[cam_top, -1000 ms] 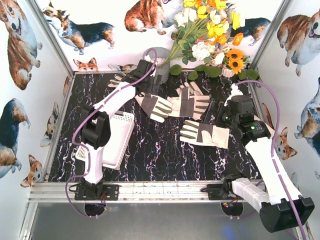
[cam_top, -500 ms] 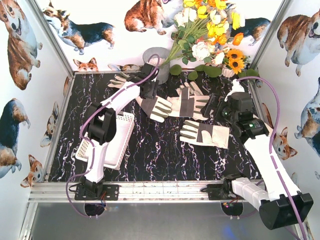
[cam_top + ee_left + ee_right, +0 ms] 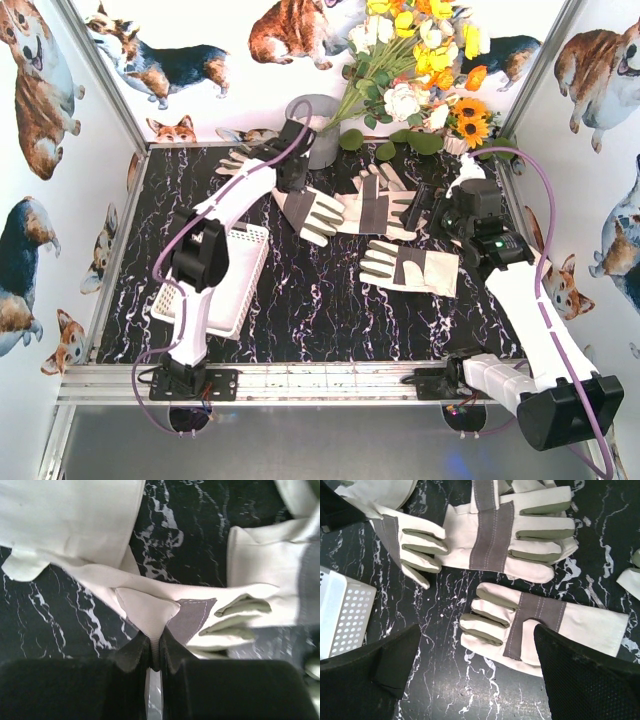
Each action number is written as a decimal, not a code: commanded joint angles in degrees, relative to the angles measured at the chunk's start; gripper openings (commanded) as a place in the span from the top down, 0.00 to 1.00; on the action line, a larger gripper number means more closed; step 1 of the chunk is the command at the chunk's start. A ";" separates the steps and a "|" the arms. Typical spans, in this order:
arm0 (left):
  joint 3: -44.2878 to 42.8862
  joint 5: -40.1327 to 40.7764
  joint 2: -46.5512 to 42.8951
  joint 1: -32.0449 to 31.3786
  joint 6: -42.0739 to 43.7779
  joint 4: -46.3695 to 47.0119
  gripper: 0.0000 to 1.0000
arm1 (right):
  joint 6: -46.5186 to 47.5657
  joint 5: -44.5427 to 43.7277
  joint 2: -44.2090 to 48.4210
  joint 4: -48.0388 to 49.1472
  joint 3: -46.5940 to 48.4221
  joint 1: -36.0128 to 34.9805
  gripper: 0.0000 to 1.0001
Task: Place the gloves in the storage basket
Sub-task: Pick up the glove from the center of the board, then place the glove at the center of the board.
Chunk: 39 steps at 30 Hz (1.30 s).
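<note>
Several cream gloves with grey patches lie on the black marbled table. My left gripper (image 3: pixel 293 178) is at the back, shut on a pinched fold of one glove (image 3: pixel 311 213). The left wrist view shows the fold of that glove (image 3: pixel 148 611) squeezed between the jaws of the left gripper (image 3: pixel 155 652). My right gripper (image 3: pixel 424 212) is open and hovers over another glove (image 3: pixel 411 268). In the right wrist view this glove (image 3: pixel 547 625) lies palm up between the wide fingers of the right gripper (image 3: pixel 480 680). A third glove (image 3: pixel 381 211) lies between them. The white storage basket (image 3: pixel 236 292) sits at the left, partly under the left arm.
A grey metal bucket (image 3: pixel 318 128) holding flowers (image 3: pixel 420 70) stands at the back, just behind the left gripper. Another glove (image 3: pixel 237 160) lies at the back left. The basket's perforated corner (image 3: pixel 344 614) shows in the right wrist view. Printed walls close in three sides.
The left gripper has closed, pinching a fold of the glove at the back. The right arm has shifted slightly toward the back, jaws still wide.
</note>
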State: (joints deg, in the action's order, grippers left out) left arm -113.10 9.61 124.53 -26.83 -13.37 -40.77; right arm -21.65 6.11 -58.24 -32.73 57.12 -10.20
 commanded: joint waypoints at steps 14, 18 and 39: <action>11.06 -26.14 -27.92 -0.67 -21.67 2.16 1.00 | -6.31 22.86 0.92 12.73 0.40 -0.26 0.00; 18.15 -30.11 -32.91 -1.04 -25.48 9.63 1.00 | -6.85 31.82 -0.60 14.71 1.35 -0.26 0.00; 23.65 -28.41 -42.70 -4.75 -18.30 9.60 0.69 | -15.10 32.83 -2.39 14.45 -0.07 -2.27 1.00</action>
State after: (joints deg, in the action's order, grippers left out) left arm -89.80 -21.34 85.89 -30.98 -38.79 -28.84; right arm -35.97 39.20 -61.49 -18.65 54.63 -12.32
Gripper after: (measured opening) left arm 0.167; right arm 0.070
